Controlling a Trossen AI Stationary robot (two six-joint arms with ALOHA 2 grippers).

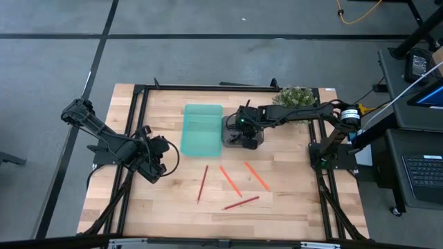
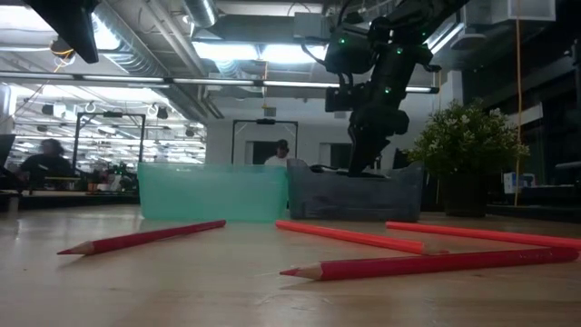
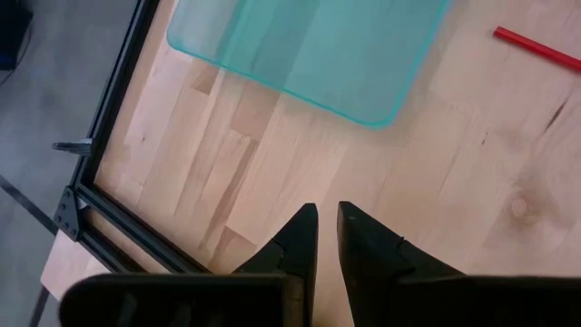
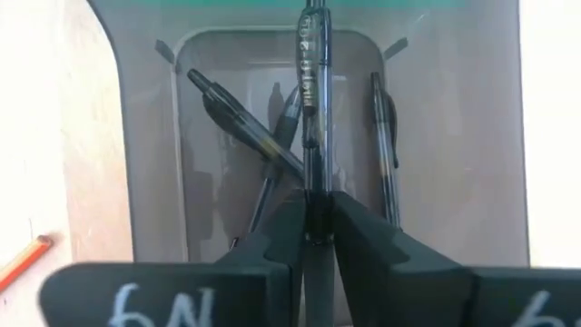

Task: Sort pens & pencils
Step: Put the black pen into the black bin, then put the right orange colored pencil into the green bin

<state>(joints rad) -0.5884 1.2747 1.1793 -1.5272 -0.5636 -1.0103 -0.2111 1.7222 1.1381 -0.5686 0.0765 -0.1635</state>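
four pencils (image 1: 201, 183), four pens (image 4: 313, 54)

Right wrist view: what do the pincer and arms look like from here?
The right pincer has two dark, wedge-shaped fingers on a black crossbar bearing white handwritten marks. From above, both arms are dark and jointed; the right arm's wrist shows small green lights. The left pincer has the same dark tapered fingers.

My right gripper (image 4: 318, 232) is dark; the pens (image 4: 313, 109) are black, the tray (image 1: 232, 131) under them grey, its neighbour tray (image 1: 201, 129) teal, pencils (image 1: 234, 182) red and orange.
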